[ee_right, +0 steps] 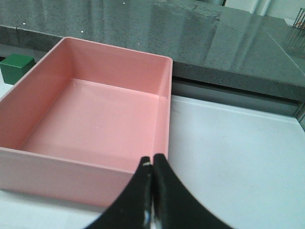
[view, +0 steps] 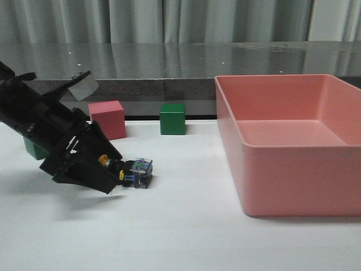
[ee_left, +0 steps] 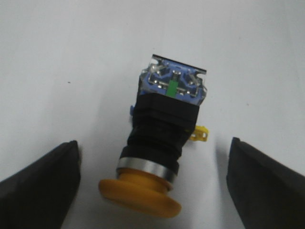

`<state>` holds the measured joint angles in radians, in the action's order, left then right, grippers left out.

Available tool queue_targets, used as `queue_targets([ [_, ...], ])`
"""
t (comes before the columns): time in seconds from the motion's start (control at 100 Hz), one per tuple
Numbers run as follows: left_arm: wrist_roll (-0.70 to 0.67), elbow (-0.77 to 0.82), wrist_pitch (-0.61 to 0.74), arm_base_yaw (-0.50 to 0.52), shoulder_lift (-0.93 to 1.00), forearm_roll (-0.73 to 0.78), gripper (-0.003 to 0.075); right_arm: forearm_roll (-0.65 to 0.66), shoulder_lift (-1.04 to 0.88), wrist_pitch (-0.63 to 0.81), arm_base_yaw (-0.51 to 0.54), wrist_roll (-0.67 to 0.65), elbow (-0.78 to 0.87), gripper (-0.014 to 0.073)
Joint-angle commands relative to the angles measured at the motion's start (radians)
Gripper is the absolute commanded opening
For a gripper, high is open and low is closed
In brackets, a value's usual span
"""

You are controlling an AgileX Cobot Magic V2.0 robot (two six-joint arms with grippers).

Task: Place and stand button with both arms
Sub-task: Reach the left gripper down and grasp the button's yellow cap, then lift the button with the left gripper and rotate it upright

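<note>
The left arm (view: pixel 34 121) is black all over, a chunky, angular housing with ribbed and stepped edges. A small grey plate-like block (view: pixel 83 86) juts from its upper side. Its gripper (view: pixel 110 176) is a broad black wedge narrowing toward the tip. In the left wrist view the two fingers (ee_left: pixel 40 183) are matte black slabs with smooth faces and rounded corners. The right gripper (ee_right: pixel 152 191) is made of two glossy black curved fingers that flare outward toward their base, with a pale glint along their inner edges.
</note>
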<state>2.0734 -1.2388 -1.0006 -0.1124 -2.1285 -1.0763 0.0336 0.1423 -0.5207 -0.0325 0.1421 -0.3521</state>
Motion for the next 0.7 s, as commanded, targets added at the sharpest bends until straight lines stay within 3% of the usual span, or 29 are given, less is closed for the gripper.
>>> queue_targets([
  [0.0, -0.002, -0.021, -0.026, 0.006, 0.034, -0.028, 0.0474, 0.01, 0.008, 0.072, 0.008, 0.002, -0.024, -0.0062],
  [0.08, -0.002, -0.021, -0.026, 0.008, 0.034, -0.008, 0.0323, 0.01, 0.008, 0.072, 0.008, 0.002, -0.024, -0.0062],
  [0.22, -0.002, -0.021, -0.037, 0.008, 0.036, 0.035, -0.0017, 0.01, 0.008, 0.072, 0.008, 0.002, -0.024, -0.0062],
  [0.34, -0.011, -0.045, -0.09, 0.008, 0.055, 0.063, -0.002, 0.01, 0.008, 0.072, 0.008, 0.002, -0.024, -0.0062],
  [0.46, -0.135, -0.093, -0.115, 0.006, 0.111, 0.107, -0.002, 0.01, 0.008, 0.072, 0.008, 0.002, -0.024, -0.0062],
  [0.53, -0.222, -0.138, -0.105, -0.007, 0.162, 0.217, -0.002, 0.01, 0.008, 0.072, 0.008, 0.002, -0.024, -0.0062],
  [0.69, -0.472, -0.228, -0.048, -0.085, 0.28, 0.633, -0.002, 0.01, 0.008, 0.072, 0.008, 0.002, -0.024, -0.0062],
])
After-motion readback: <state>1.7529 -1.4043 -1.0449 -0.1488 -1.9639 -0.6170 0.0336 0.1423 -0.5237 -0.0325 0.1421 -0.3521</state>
